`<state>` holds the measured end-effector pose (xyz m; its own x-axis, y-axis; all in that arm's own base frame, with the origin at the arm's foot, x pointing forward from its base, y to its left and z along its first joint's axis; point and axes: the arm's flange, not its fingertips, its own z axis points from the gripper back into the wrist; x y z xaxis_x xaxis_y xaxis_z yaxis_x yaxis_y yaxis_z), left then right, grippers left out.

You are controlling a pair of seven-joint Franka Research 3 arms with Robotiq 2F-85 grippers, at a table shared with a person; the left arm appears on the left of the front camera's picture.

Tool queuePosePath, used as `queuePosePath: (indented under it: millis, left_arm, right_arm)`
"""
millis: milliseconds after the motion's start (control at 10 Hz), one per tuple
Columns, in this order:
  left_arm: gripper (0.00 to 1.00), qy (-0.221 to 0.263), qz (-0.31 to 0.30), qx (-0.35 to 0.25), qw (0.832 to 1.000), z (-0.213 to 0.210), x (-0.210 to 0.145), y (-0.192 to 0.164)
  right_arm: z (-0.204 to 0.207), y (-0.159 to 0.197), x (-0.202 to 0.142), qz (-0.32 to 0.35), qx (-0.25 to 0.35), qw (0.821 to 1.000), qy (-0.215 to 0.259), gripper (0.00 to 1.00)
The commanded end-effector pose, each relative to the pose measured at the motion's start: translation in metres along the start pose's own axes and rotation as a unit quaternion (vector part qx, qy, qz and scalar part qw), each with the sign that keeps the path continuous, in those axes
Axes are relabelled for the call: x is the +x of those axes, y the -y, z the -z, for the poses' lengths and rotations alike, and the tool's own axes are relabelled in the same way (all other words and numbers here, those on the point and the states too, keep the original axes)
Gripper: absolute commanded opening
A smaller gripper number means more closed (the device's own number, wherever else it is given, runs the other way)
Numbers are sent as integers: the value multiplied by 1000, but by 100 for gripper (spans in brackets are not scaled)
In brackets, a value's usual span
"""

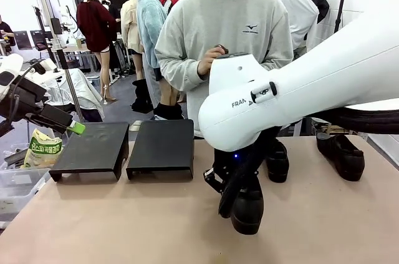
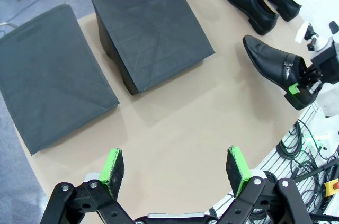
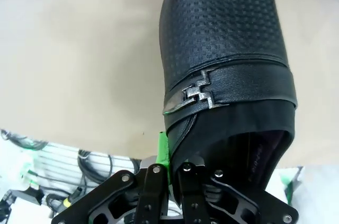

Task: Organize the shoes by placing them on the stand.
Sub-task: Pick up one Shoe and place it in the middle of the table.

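A glossy black shoe (image 1: pixel 247 206) with a metal buckle (image 3: pixel 198 94) sits low over the table's front middle, toe pointing away from my right gripper (image 1: pixel 232 184), which is shut on its heel collar (image 3: pixel 183 128). I cannot tell whether its sole touches the table. The same shoe (image 2: pixel 273 64) appears in the left wrist view with the right gripper (image 2: pixel 306 82) at its heel. Two more shoes (image 1: pixel 277 161) (image 1: pixel 341 155) lie at the right. Two black stands (image 1: pixel 90 148) (image 1: pixel 162 145) stand side by side at the left. My left gripper (image 2: pixel 174 167) hangs open above the table's left, nothing between its fingers.
A person (image 1: pixel 227 33) stands at the far side with both hands raised at chest height. A clear bin (image 1: pixel 12 183) holding a snack bag (image 1: pixel 43 150) is off the table's left edge. Cables (image 2: pixel 302 144) hang beyond the near edge.
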<state>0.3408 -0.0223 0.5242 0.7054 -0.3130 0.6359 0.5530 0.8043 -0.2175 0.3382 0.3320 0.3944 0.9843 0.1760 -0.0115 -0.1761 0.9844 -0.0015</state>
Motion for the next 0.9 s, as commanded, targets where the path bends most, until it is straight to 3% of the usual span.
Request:
queuePosePath:
  millis: [0,200,500,600,800]
  left_arm:
    - [100,4,-1,-5,1000,1,0,-1]
    - [100,4,-1,-5,1000,1,0,-1]
    - [100,4,-1,-5,1000,1,0,-1]
    - [100,4,-1,-5,1000,1,0,-1]
    - [100,4,-1,-5,1000,1,0,-1]
  right_arm:
    - [21,-13,24,19,-23,1000,-1,0]
    - [37,-23,26,20,-30,999,24,0]
    - [44,-28,27,1,-24,1000,10,0]
    - [44,-28,26,-3,-24,1000,9,10]
    - [44,-26,24,-17,-23,1000,7,50]
